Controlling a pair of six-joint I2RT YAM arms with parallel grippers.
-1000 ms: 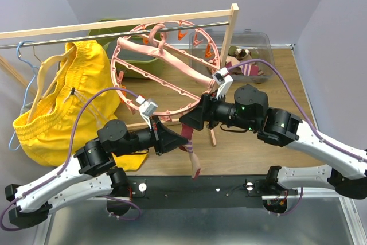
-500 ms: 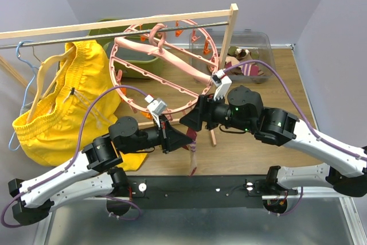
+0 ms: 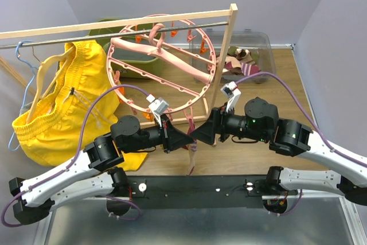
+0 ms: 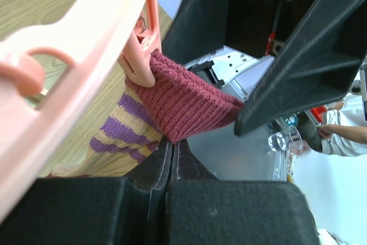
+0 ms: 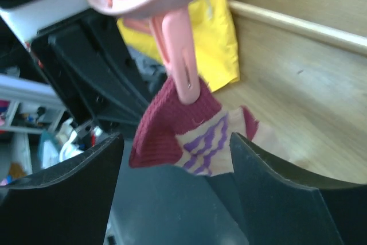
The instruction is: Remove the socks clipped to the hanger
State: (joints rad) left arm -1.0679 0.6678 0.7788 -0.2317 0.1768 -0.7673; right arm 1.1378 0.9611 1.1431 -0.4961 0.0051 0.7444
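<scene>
One sock (image 4: 183,104) hung clipped on the hanger (image 4: 86,24), left gripper (image 4: 172,153) pinching its cuff, right gripper (image 5: 175,150) gaping; a freeing tug seemed due.

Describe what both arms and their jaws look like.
The left arm and right arm match: white shell links, bulky black joint housings, black wedge-shaped jaws. A purple cable loops along each arm to a small white camera module at the wrist. A green light glows on the right arm.

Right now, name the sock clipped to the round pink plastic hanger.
The maroon-cuffed, purple-striped beige sock, in a pink clip; others lie in the clear bin.
</scene>
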